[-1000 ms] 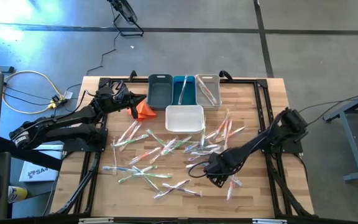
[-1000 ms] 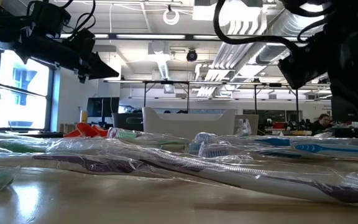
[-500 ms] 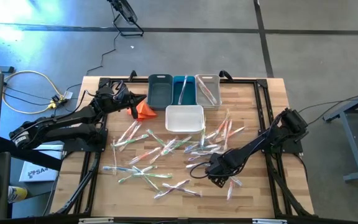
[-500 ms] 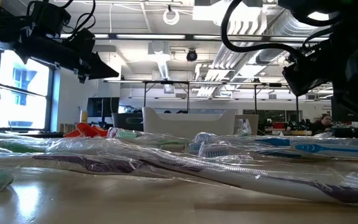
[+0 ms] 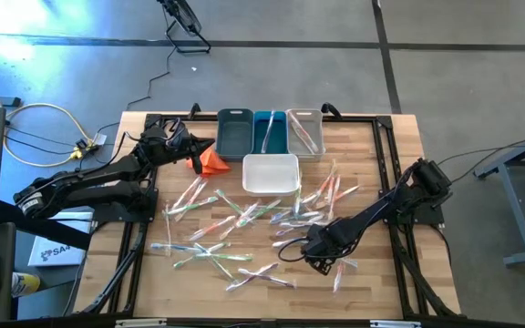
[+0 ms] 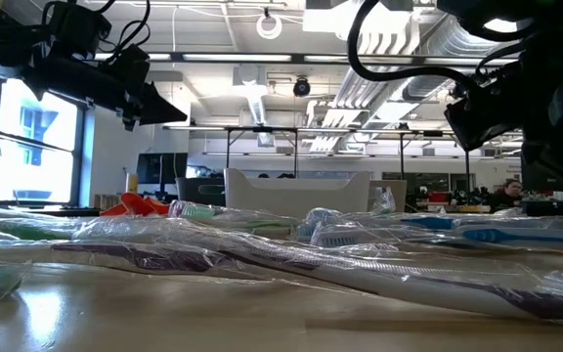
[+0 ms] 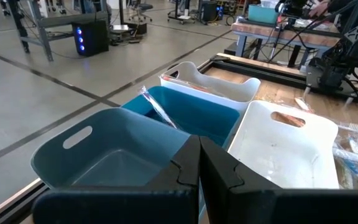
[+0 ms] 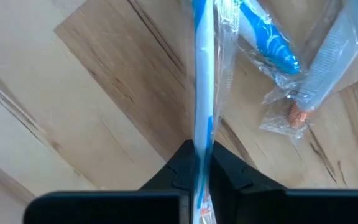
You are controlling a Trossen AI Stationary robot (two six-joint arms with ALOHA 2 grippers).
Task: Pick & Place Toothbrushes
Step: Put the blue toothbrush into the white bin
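Observation:
Several wrapped toothbrushes (image 5: 235,223) lie scattered flat on the wooden table, and a few more lie in the teal bin (image 5: 269,134) and the clear bin (image 5: 304,133) at the far edge. Over the near right part of the pile, my right gripper (image 5: 320,262) points down. In its wrist view the right gripper (image 8: 199,163) is shut on a blue-and-white toothbrush (image 8: 202,68) in a clear wrapper. My left gripper (image 5: 188,141) hovers shut at the far left, beside the bins, and the left gripper (image 7: 197,163) has nothing between its fingers. My right gripper pinches the blue-and-white toothbrush's thin stem (image 8: 201,134) through its clear wrapper, one finger on each long side. The fingers come from above and point down. The stem runs straight out from between them, close to the wood; whether it still rests there I cannot tell.
A dark grey-blue bin (image 5: 235,132) stands left of the teal one, and a white bin (image 5: 271,173) sits just nearer. An orange folded cloth (image 5: 211,161) lies by the left gripper. Another blue toothbrush (image 8: 267,38) and an orange-tipped one (image 8: 300,115) lie beside the held one.
My right gripper has stayed over the same spot at the near right of the pile and has drawn its fingers together on the toothbrush. The scattered toothbrushes lie as before.

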